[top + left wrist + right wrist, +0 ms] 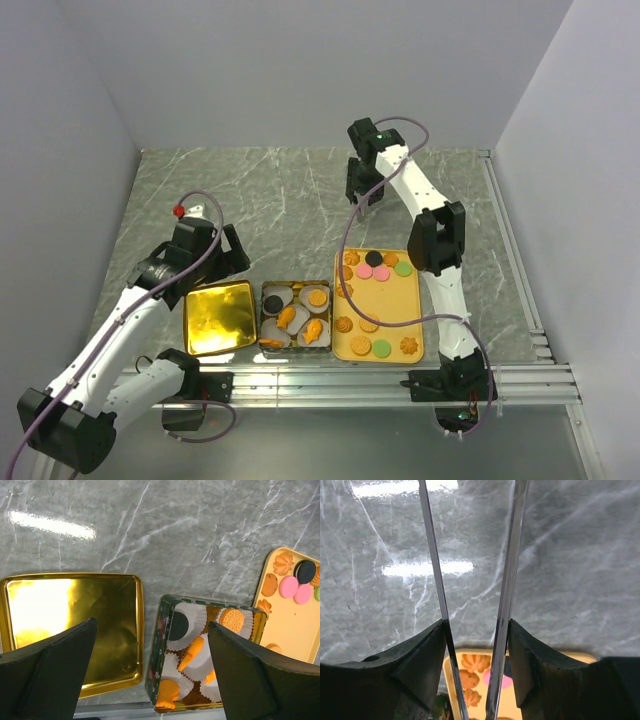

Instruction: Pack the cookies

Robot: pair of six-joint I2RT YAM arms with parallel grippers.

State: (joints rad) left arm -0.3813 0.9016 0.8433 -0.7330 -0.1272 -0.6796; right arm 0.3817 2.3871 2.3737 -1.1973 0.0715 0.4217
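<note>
Partway through, by the look of it! Counting a handful of cookies (318, 297) already packed in the open tin (152, 665) at the near edge of the tabletop (280, 200), nestled in white paper cups (195, 614): one black, one round and golden, several orange. Spotting a dozen or more laid out on the yellow tray (395, 300) just beside the tin, toward the right edge, waiting their turn. Hovering above the gold lid (218, 317) and the tin with the left gripper (152, 625), spread wide, holding nothing. Up high toward the far edge with the right gripper (476, 630), pinching thin metal tongs (432, 555), blades apart, nothing visible between them. Looks like most of the packing left to do, and probably the lid to go on after
</note>
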